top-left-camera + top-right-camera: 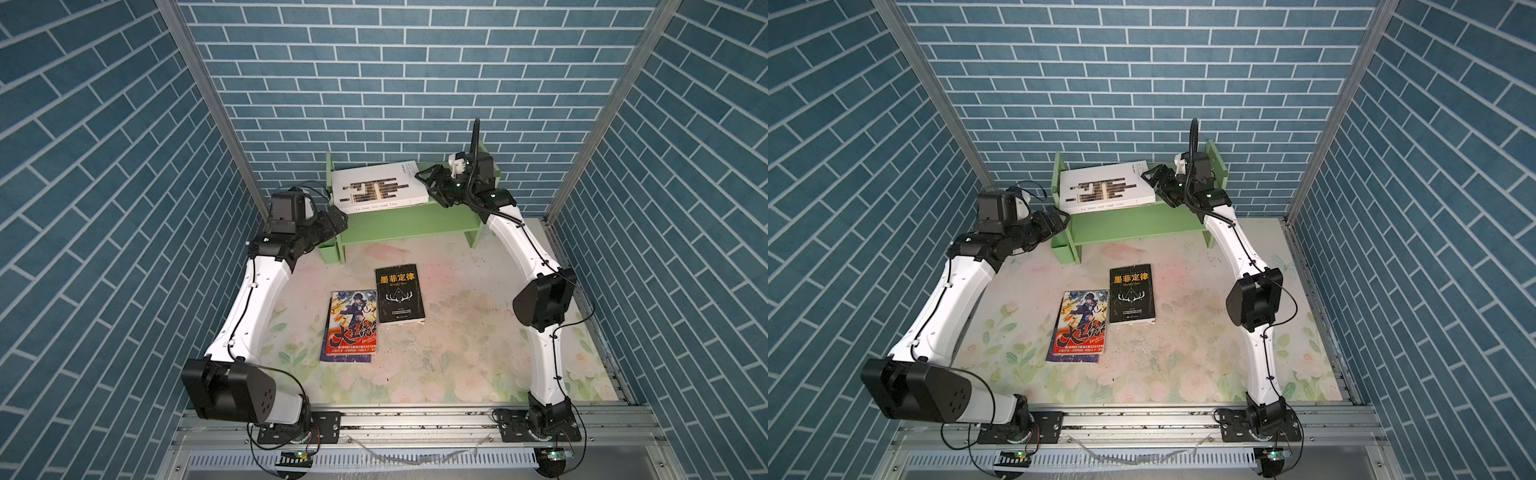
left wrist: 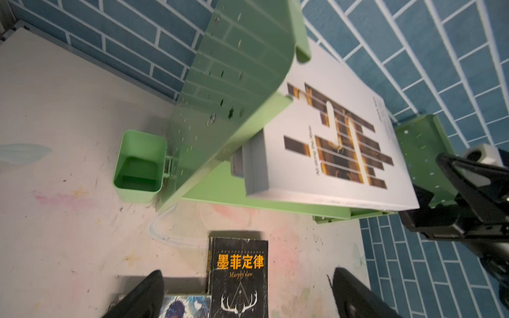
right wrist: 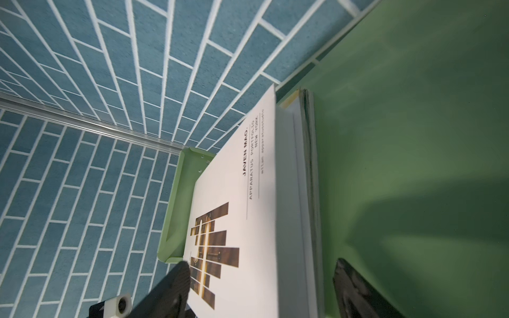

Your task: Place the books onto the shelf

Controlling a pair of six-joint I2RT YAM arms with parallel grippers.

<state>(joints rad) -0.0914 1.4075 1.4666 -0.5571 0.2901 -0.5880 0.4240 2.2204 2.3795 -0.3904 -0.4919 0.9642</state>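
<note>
**Location.** The shelf (image 1: 407,224) stands at the far centre of the floral table mat (image 1: 457,332), against the brick-pattern wall. A stack of books lies flat on its upper tier. The top one is the white book (image 1: 380,189), and its far-right corner is raised. Two books remain on the mat, near the middle: the black book (image 1: 400,293), and the colourful illustrated book (image 1: 351,326) just to its near left. Their edges touch or nearly touch.

**Appearance.** The black book carries gold characters, the words "Murphy's law" and a white antler emblem. The illustrated book shows a dark-haired figure above large red-and-black characters. A dark blue edge below it may be a second cover; this cannot be confirmed.

**Handling.** Treat both as light, thin paperbacks with flexible, probably glossy covers. Expect sag if you lift one by a single corner, and expect slip on the cover faces. Both lie flat, so a finger has no gap to enter. Judge the spine or a long edge as the best hold, once that edge has been tipped up or slid clear.

**Claws.** The left gripper (image 1: 338,217) is released and empty, level with the shelf's left panel, above the small green cup (image 1: 328,251). The right gripper (image 1: 428,185) is spread wide around the right end of the stack. A gap shows beside one finger, so it is judged released.
</note>
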